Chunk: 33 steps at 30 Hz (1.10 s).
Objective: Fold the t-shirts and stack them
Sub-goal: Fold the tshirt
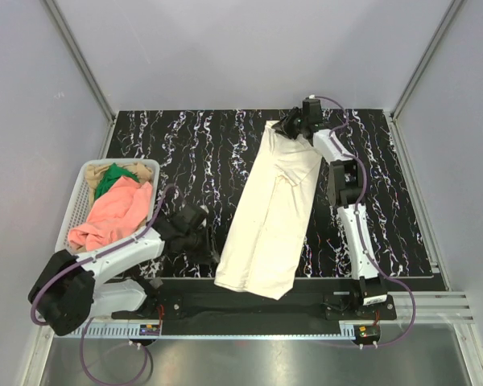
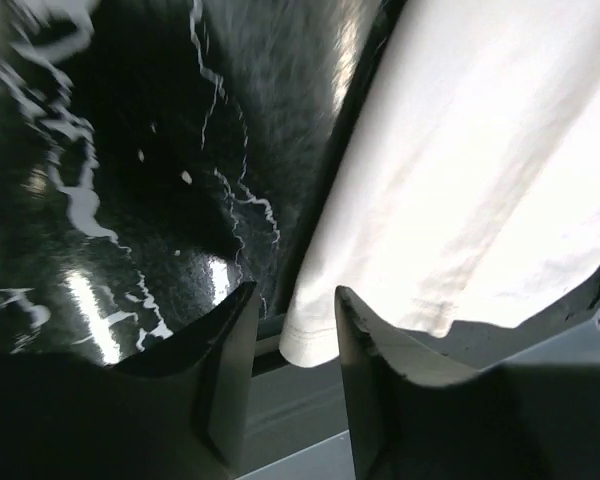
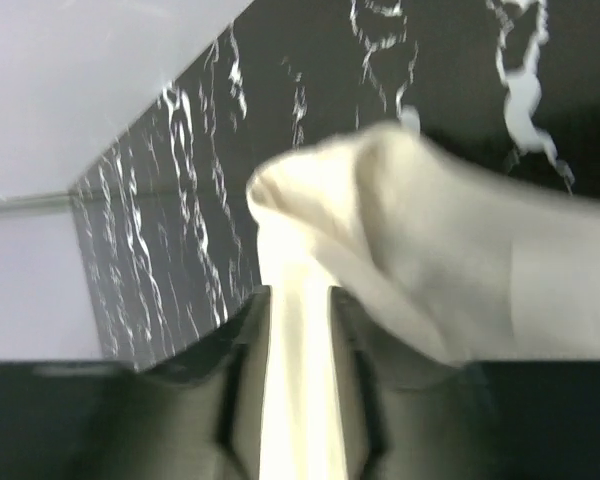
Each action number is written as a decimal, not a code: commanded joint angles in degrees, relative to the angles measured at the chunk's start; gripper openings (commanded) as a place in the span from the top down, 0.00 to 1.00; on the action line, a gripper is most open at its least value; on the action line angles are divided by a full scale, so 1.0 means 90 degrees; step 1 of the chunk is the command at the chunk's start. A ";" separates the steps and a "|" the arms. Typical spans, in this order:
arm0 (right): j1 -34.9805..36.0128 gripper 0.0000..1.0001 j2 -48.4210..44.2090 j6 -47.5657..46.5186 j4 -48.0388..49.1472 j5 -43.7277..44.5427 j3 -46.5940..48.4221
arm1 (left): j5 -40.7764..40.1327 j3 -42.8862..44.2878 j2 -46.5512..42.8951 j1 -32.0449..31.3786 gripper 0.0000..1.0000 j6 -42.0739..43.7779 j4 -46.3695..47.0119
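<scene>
The right gripper (image 1: 292, 125) is open at the far end of the cream t-shirt (image 1: 270, 213), which lies stretched on the black marbled table (image 1: 193, 145) between pale walls (image 1: 249, 48). Only the left wrist view shows that the left gripper (image 2: 295, 305) is spread apart at the shirt's near corner.

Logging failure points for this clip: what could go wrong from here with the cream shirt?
1. The left gripper is open with only the hem corner of the cream shirt between its jaws; closing may grab too little.
2. The right gripper could pinch a bunched bit of the far end; it may slip out or fold crooked.
3. The near hem overhangs the table edge and could drag.
</scene>
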 commanded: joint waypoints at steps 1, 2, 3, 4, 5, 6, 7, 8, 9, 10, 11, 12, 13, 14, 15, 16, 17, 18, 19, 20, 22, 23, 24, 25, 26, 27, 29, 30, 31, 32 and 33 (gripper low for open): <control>-0.0198 0.60 -0.2019 -0.0852 -0.0455 0.0050 -0.0967 | -0.1386 0.1122 -0.0069 0.0017 0.54 0.0869 -0.1190; -0.0208 0.51 -0.2344 -0.0960 -0.0612 0.0205 -0.1223 | -0.1436 0.1473 -0.0156 0.0027 0.53 0.0910 -0.1299; -0.0208 0.49 -0.2676 -0.1194 -0.0778 0.0322 -0.1487 | -0.1581 0.1583 -0.0225 0.0046 0.51 0.0959 -0.1339; -0.0208 0.46 -0.3008 -0.1283 -0.1040 0.0439 -0.1789 | -0.1535 0.1661 -0.0274 0.0056 0.50 0.0978 -0.1330; -0.0208 0.40 -0.3717 -0.1342 -0.1159 0.0663 -0.2440 | -0.1495 0.1739 -0.0313 0.0056 0.48 0.1046 -0.1262; -0.0208 0.32 -0.4082 -0.1342 -0.1257 0.0762 -0.2824 | -0.1137 0.1730 -0.0362 0.0046 0.48 0.1115 -0.1058; -0.0188 0.26 -0.4453 -0.1304 -0.1403 0.0859 -0.3243 | -0.0940 0.1701 -0.0353 0.0056 0.48 0.1193 -0.0960; -0.0159 0.22 -0.5201 -0.1274 -0.1530 0.1044 -0.4050 | -0.0764 0.1643 -0.0343 0.0056 0.48 0.1290 -0.0910; -0.0120 0.18 -0.5576 -0.1216 -0.1725 0.1201 -0.4435 | -0.0540 0.1604 -0.0353 0.0056 0.48 0.1310 -0.0833; -0.0042 0.17 -0.5937 -0.1225 -0.2268 0.1367 -0.4806 | -0.0422 0.1555 -0.0382 0.0056 0.48 0.1320 -0.0812; 0.0181 0.16 -0.6599 -0.1245 -0.2592 0.1774 -0.5400 | -0.0305 0.1448 -0.0440 0.0056 0.48 0.1369 -0.0774; 0.0318 0.12 -0.6905 -0.1264 -0.2963 0.1991 -0.5667 | -0.0188 0.1379 -0.0518 0.0056 0.48 0.1369 -0.0744; 0.0503 0.08 -0.7498 -0.1235 -0.3624 0.2196 -0.6230 | -0.0177 0.1292 -0.0693 0.0066 0.48 0.1330 -0.0705; 0.0824 0.07 -0.7813 -0.1216 -0.3815 0.2276 -0.6545 | -0.0148 0.1136 -0.0762 0.0066 0.48 0.1311 -0.0676; 0.1001 0.04 -0.8125 -0.1022 -0.4010 0.2305 -0.6848 | 0.0007 0.1057 -0.0811 0.0076 0.48 0.1301 -0.0618; 0.1177 0.03 -0.8438 -0.0836 -0.4360 0.2306 -0.7160 | 0.0086 0.0969 -0.0850 0.0066 0.48 0.1291 -0.0588; 0.1363 0.03 -0.9070 -0.0641 -0.4441 0.2306 -0.7811 | 0.0174 0.0823 -0.0889 0.0066 0.48 0.1223 -0.0530; 0.1722 0.00 -0.9376 -0.0475 -0.4490 0.2161 -0.8117 | 0.0339 0.0754 -0.0890 0.0066 0.48 0.1174 -0.0471; 0.1823 0.00 -0.9659 -0.0106 -0.4819 0.2092 -0.8565 | 0.0399 0.0686 -0.0909 0.0056 0.48 0.1135 -0.0345; 0.1872 0.00 -1.0213 0.0062 -0.5035 0.2023 -0.8753 | 0.0390 0.0550 -0.0851 0.0056 0.47 0.1048 -0.0286; 0.2164 0.00 -1.0899 0.0550 -0.5212 0.1954 -0.9192 | 0.0331 0.0451 -0.0715 -0.0002 0.46 0.0959 -0.0149; 0.2252 0.00 -1.1569 0.0745 -0.5252 0.1925 -0.9630 | 0.0341 0.0345 -0.0646 -0.0070 0.46 0.0862 -0.0081; 0.2389 0.00 -1.1885 0.0999 -0.5262 0.1867 -0.9847 | 0.0360 0.0286 -0.0530 -0.0119 0.46 0.0803 0.0007; 0.2438 0.00 -1.2130 0.1040 -0.5320 0.1799 -1.0303 | 0.0360 0.0208 -0.0490 -0.0158 0.46 0.0754 0.0182; 0.2458 0.00 -1.2442 0.1021 -0.5369 0.1663 -1.0521 | 0.0360 0.0081 -0.0460 -0.0236 0.46 0.0696 0.0261; 0.2478 0.00 -1.2551 0.0934 -0.5321 0.1526 -1.0755 | 0.0312 0.0022 -0.0431 -0.0256 0.46 0.0666 0.0368; 0.2517 0.02 -1.2825 0.0855 -0.5068 0.1030 -1.1439 | 0.0341 -0.0086 -0.0421 -0.0305 0.46 0.0637 0.0515; 0.2527 0.03 -1.2923 0.0894 -0.4825 0.0968 -1.1624 | 0.0341 -0.0106 -0.0460 -0.0315 0.46 0.0627 0.0593; 0.2527 0.05 -1.3020 0.0875 -0.4697 0.0958 -1.1858 | 0.0331 -0.0106 -0.0460 -0.0325 0.46 0.0627 0.0594; 0.2517 0.06 -1.3137 0.0855 -0.4550 0.1035 -1.1919 | 0.0331 -0.0057 -0.0450 -0.0334 0.46 0.0637 0.0594; 0.2527 0.07 -1.3138 0.0816 -0.4394 0.1123 -1.1929 | 0.0302 -0.0028 -0.0450 -0.0344 0.47 0.0656 0.0594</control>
